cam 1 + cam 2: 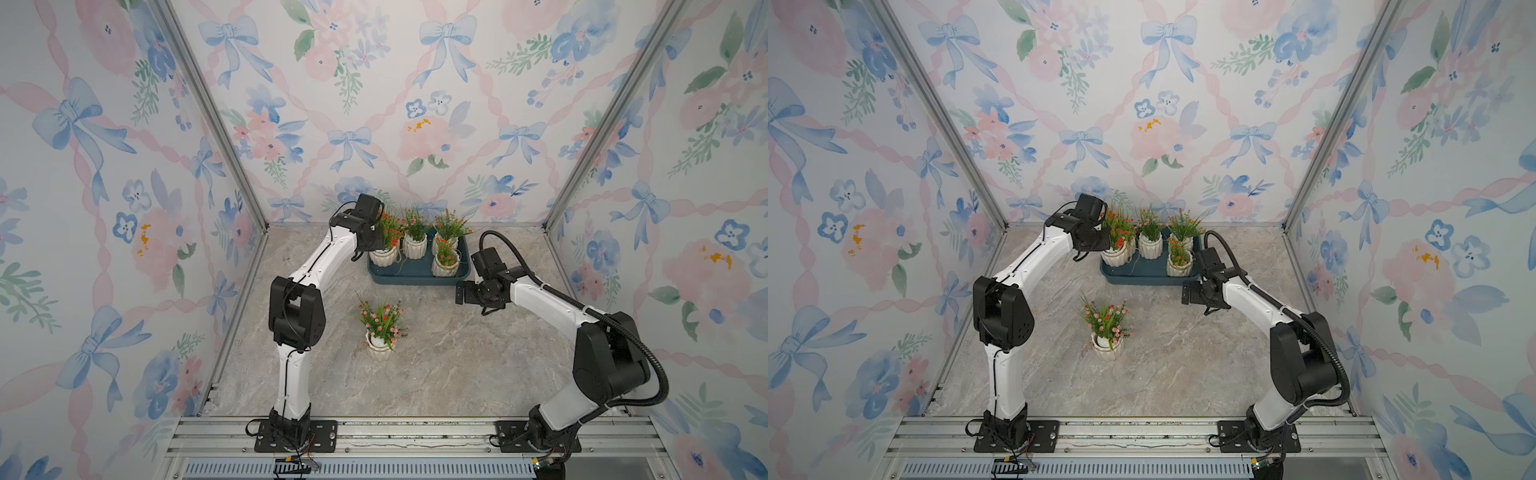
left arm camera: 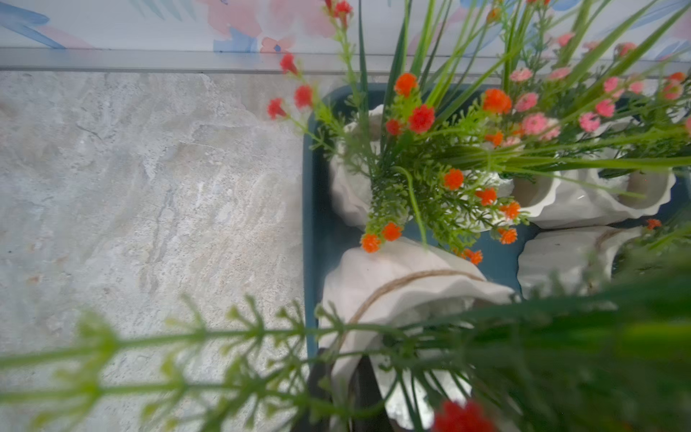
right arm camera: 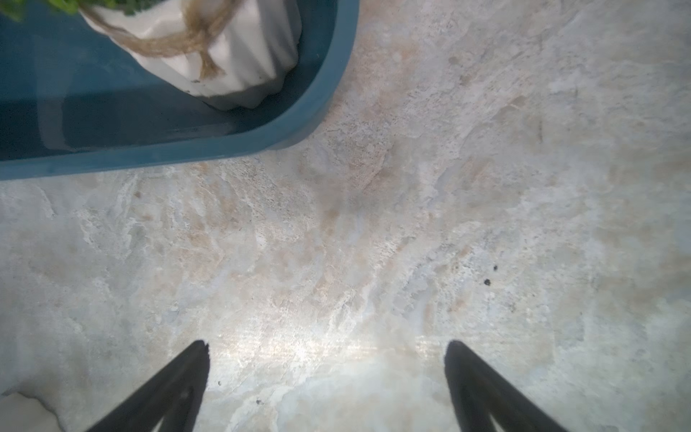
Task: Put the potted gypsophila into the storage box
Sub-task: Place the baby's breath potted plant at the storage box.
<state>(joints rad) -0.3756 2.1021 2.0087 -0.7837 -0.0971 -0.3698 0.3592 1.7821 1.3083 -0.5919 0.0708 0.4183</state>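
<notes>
Six potted gypsophila (image 1: pixel 414 247): five in the storage box (image 1: pixel 415 279), one loose pot (image 1: pixel 378 347) upright on the table (image 1: pixel 457 365), well clear of the box's near edge, leftward. Left gripper (image 1: pixel 372 245) clamped on the box's near-left pot (image 2: pixel 392 288). Right gripper (image 3: pixel 327 346) jaws apart, empty, beside the box's near-right corner; probably the free one to fetch.

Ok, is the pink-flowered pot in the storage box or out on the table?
Out: the pink-flowered pot stands upright on the table, apart from the storage box.
</notes>
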